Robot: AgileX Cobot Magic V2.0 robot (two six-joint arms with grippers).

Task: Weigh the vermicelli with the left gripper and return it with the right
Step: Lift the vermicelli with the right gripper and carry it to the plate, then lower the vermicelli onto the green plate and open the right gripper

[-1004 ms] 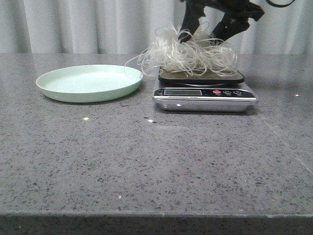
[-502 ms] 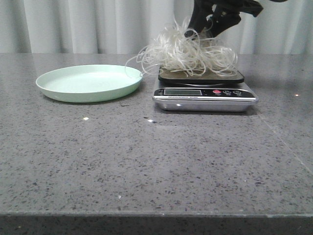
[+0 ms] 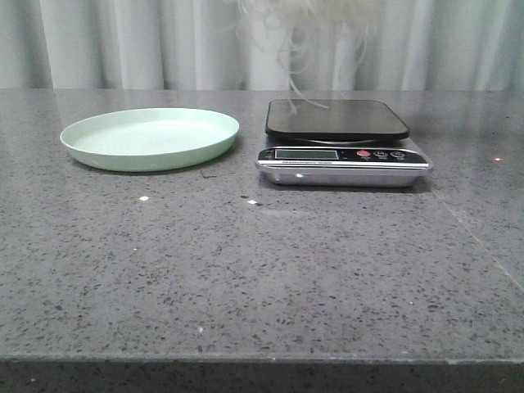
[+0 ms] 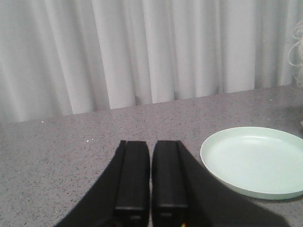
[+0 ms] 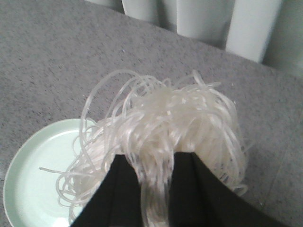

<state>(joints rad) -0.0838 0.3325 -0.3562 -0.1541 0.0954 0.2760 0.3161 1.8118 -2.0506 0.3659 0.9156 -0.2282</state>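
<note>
- while the right gripper pinches the vermicelli between its jaws, the wad hangs in the air, clear of the scale.
- in the front view only the lowest strands of the wad show, at 12 o'clock above the scale's black platform, with one thin strand trailing down near it.
- in the right wrist view the noodles spread out past both black fingers, over the pale green plate and the grey bench.
- the left gripper hovers over the bench with its jaws pressed together on nothing.
- the plate sits at 9 o'clock from the scale, near it but apart.
</note>
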